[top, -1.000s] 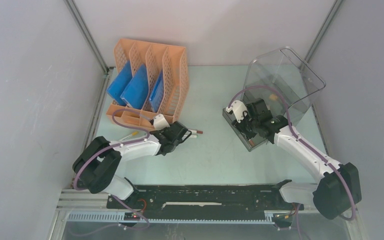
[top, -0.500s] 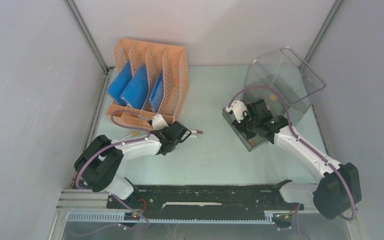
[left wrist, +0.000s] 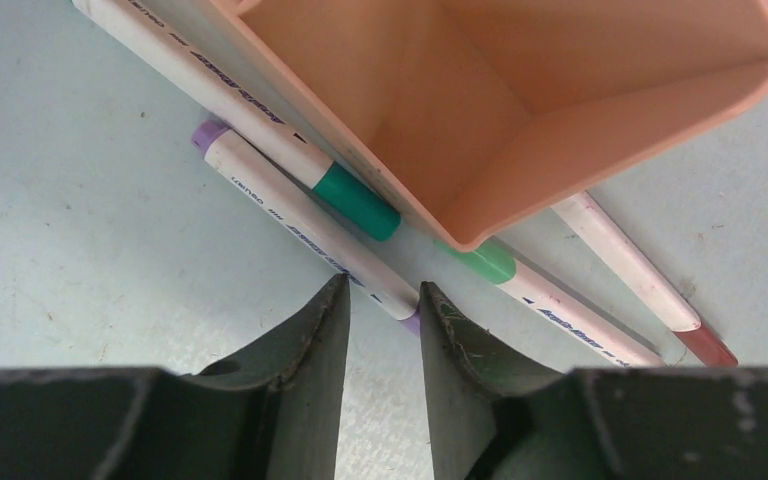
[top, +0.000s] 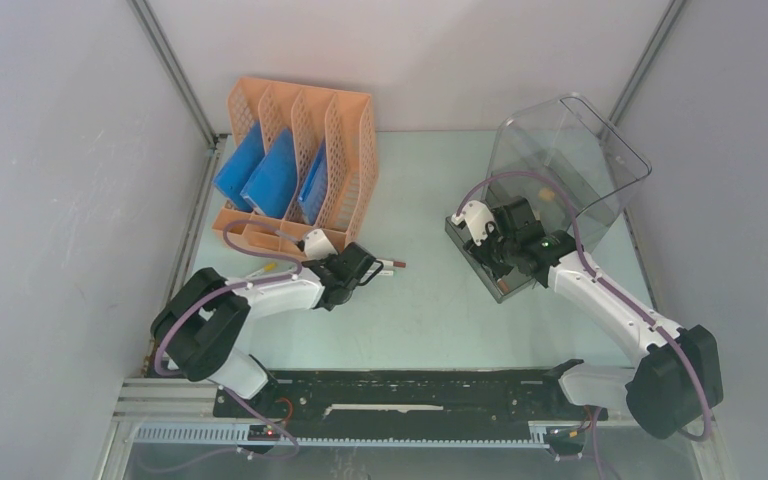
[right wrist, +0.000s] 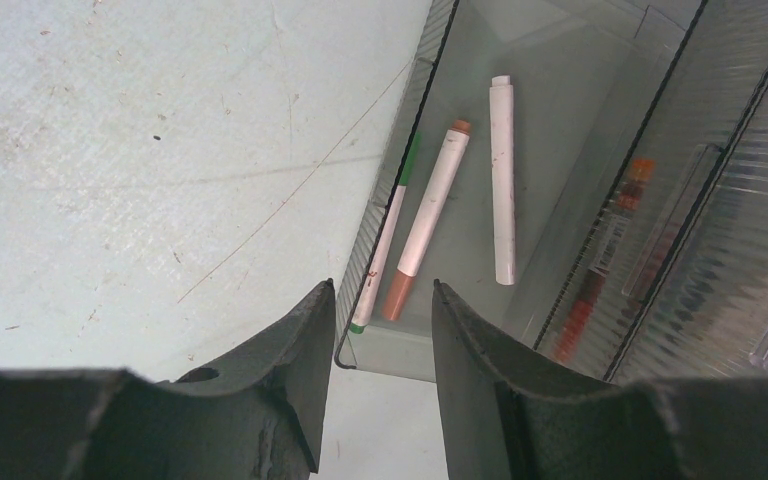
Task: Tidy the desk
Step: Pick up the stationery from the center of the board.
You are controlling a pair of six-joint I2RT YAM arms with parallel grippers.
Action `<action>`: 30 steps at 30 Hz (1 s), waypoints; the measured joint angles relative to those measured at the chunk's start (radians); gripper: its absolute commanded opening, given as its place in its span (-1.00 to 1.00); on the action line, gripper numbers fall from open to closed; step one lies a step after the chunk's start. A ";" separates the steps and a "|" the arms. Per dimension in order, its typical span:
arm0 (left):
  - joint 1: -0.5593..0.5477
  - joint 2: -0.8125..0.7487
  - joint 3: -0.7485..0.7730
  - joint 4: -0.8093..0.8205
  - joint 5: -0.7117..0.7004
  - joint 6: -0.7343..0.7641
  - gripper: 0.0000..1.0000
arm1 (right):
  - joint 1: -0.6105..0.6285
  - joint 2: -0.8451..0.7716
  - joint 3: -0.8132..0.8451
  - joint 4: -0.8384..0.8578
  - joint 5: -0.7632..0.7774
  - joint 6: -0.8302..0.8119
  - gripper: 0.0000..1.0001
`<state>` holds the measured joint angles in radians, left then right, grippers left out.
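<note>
My left arm lies low, elbow folded out to the left and forearm stretched rightward along the mint-green counter, ending in front of the orange file rack. My left hand points down at the counter, its fingers a narrow gap apart with the near end of a purple-capped marker in the mouth of that gap; I cannot tell whether I am pinching it. Two green-capped markers lie just beside it, against the rack's tray.

My right arm reaches up and leftward from its base to the clear drawer box. My right hand hangs over the pulled-out drawer, fingers spread and empty.
</note>
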<state>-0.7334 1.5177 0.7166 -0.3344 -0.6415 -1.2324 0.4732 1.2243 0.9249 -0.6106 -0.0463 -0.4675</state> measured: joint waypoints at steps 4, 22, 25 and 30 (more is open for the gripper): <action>0.000 -0.009 -0.008 0.003 0.007 0.000 -0.33 | 0.000 0.000 0.000 0.000 0.000 0.000 -0.04; 0.001 -0.251 -0.213 0.022 0.114 0.032 -0.55 | 0.001 0.000 0.000 0.000 0.000 -0.001 -0.04; 0.001 -0.272 -0.218 0.001 0.131 0.059 -0.53 | 0.001 0.000 0.000 0.000 0.000 -0.001 -0.04; 0.001 -0.291 -0.219 -0.039 0.139 0.108 -0.05 | 0.001 0.000 0.000 0.000 0.000 -0.001 -0.04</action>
<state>-0.7326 1.2263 0.4973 -0.3737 -0.5022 -1.1244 0.4740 1.2243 0.9249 -0.6106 -0.0467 -0.4683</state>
